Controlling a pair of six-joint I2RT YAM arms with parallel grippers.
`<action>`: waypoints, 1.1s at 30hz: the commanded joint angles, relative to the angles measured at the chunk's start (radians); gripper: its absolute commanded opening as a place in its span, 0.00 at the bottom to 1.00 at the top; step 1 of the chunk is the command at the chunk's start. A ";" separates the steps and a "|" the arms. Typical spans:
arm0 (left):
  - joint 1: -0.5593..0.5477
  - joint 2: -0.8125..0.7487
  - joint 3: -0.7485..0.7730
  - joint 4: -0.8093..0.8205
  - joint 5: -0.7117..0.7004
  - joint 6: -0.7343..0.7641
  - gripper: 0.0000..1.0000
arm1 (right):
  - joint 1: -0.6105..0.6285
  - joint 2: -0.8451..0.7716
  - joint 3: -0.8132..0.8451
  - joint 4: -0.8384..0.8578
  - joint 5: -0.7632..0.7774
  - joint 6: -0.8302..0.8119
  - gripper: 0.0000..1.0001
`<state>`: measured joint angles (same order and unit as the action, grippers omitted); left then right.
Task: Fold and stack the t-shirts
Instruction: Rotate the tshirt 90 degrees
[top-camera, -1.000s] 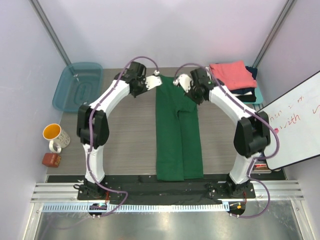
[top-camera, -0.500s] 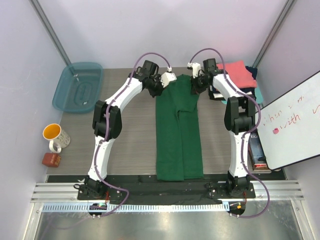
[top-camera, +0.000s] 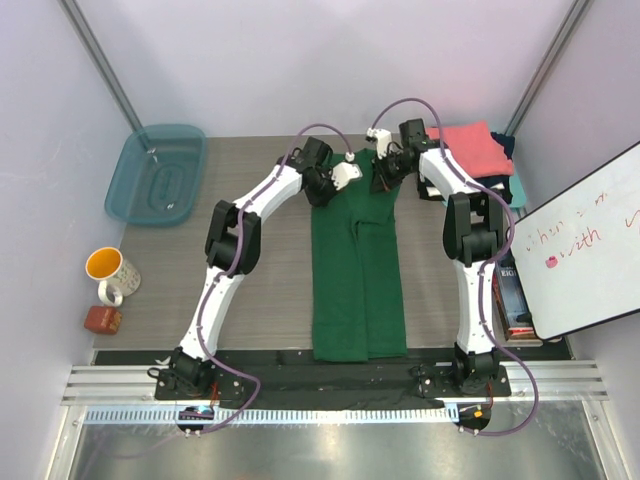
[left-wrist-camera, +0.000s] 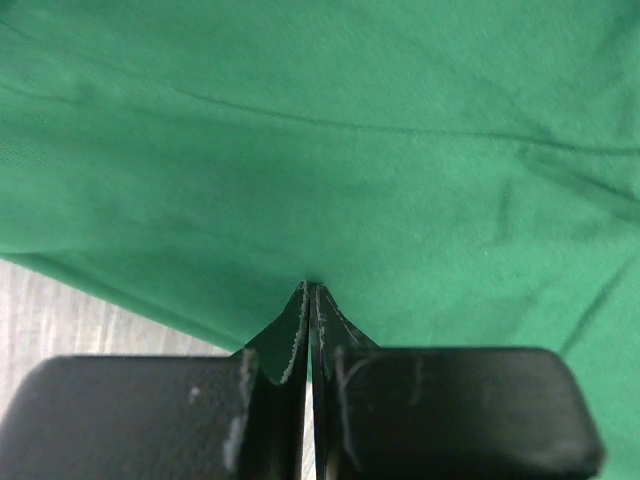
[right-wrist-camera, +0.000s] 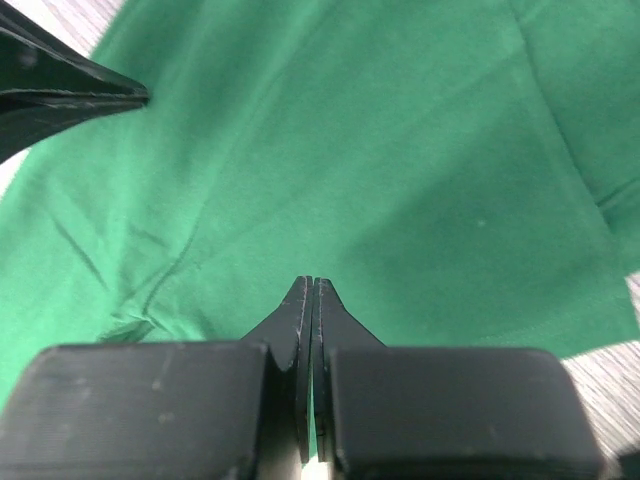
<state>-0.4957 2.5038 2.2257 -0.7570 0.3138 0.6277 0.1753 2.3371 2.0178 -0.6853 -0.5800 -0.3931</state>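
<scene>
Now left hand and right hand both move shut over the green t-shirt at its far edge.

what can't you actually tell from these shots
- Left wrist view: whether the shut left gripper pinches the green t-shirt; its closed jaws hide the contact.
- Right wrist view: the same for the right gripper.
- Top view: the shirt's far edge, under both wrists; the writing on the whiteboard, cut off at the right edge.
</scene>
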 joint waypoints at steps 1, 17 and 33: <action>-0.017 0.009 0.043 0.047 -0.099 -0.019 0.00 | -0.003 0.001 0.033 -0.003 0.054 -0.052 0.01; -0.024 0.010 -0.035 0.186 -0.306 -0.040 0.00 | -0.005 0.220 0.165 0.190 0.336 -0.067 0.01; -0.073 0.148 -0.057 0.661 -0.798 0.142 0.00 | -0.003 0.174 0.013 0.527 0.450 -0.007 0.01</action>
<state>-0.5770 2.5984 2.1536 -0.2356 -0.3439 0.7147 0.1795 2.5393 2.1201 -0.2470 -0.2184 -0.4381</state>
